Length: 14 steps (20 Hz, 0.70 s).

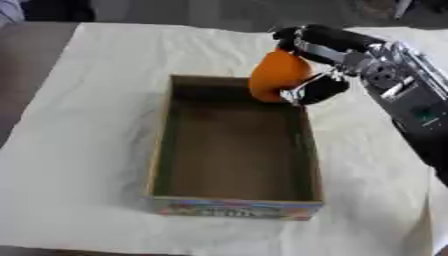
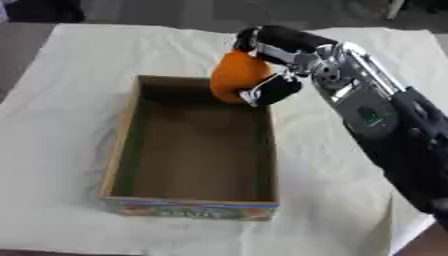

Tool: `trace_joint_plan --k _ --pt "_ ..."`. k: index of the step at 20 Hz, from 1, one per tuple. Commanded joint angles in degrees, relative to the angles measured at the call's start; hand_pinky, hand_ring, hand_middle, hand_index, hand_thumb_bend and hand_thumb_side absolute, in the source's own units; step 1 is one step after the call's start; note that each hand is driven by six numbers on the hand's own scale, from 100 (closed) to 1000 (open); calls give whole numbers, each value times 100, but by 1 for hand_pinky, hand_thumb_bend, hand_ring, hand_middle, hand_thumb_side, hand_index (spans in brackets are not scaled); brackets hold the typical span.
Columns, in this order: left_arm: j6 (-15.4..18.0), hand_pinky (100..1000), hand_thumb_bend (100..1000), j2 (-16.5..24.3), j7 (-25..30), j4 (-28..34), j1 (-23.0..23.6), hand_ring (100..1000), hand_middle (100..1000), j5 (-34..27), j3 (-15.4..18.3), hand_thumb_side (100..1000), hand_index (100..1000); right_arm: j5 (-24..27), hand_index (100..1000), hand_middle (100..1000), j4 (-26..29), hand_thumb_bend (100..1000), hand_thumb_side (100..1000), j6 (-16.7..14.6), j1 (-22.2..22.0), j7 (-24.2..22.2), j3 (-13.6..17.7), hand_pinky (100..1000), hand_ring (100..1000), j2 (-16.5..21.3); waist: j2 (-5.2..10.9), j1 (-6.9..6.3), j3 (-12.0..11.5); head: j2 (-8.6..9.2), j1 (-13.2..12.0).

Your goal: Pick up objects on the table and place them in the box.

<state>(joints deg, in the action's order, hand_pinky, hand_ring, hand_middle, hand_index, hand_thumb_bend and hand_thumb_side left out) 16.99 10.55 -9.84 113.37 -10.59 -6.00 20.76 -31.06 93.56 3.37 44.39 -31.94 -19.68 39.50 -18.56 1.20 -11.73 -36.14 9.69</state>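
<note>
An orange rounded object hangs over the far right corner of an open cardboard box. My right hand is shut on it, fingers over its top and thumb under its right side, with the arm coming in from the right. The box stands in the middle of the table; its brown inside shows nothing in it, and its near wall carries a coloured print. My left hand shows in neither view.
A pale cloth covers the table, with wrinkles around the box. Bare brown tabletop shows at the far left. Dark floor lies beyond the cloth's far edge.
</note>
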Motion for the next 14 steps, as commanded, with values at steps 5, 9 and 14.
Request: trace_joint_plan --k 5,9,14 --pt "0 411 100 102 -6 122 -47 540 659 -28 29 761 705 88 569 551 -99 100 204 -58 120 -242 -184 727 1000 -4 93 -9 -26 45 26" --pt "-2 411 100 99 -3 122 -48 539 658 -32 27 760 704 67 597 569 -180 100 203 -117 135 -382 -316 729 1000 -55 88 -9 -36 47 40" --pt "-9 408 100 91 -5 122 -42 538 657 -31 29 760 703 9 606 576 -185 100 201 -248 155 -551 -405 728 1000 -73 83 -8 -37 46 39"
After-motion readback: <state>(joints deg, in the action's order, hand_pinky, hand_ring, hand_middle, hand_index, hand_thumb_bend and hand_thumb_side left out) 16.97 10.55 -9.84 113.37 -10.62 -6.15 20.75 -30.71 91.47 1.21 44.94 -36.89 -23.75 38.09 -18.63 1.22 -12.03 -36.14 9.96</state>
